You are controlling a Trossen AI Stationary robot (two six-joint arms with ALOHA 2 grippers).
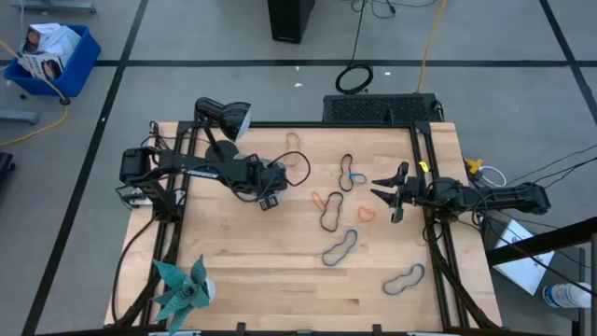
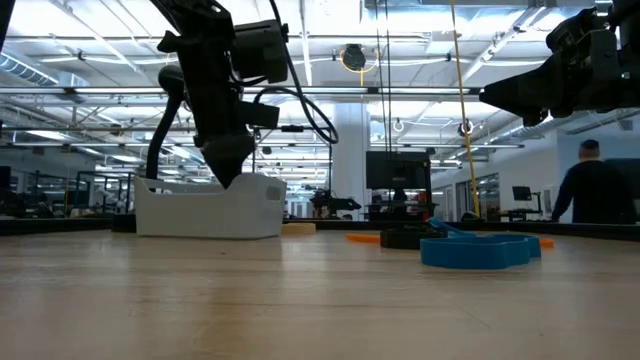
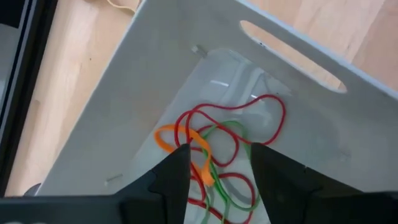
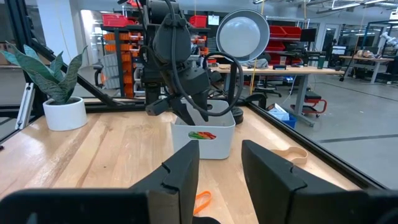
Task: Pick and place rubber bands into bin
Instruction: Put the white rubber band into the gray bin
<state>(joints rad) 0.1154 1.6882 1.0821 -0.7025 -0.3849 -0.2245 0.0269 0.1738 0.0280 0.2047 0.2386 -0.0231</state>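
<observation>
Both wrist views show bin (image 3: 124, 106) contents — red, green, orange rubber bands (image 3: 217, 149).

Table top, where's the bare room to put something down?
Bare wood runs along the near edge of the table, between the plant and the grey-blue rubber band. The middle is crowded with rubber bands, between the left gripper and right gripper.

Wooden tabletop (image 1: 252, 280) w/ potted plant (image 1: 183, 287) at front-left corner, desk lamp (image 1: 224, 117) at back-left. Blue crate (image 1: 51, 58) on floor, far left. Person (image 2: 597, 195) in bkgd.
</observation>
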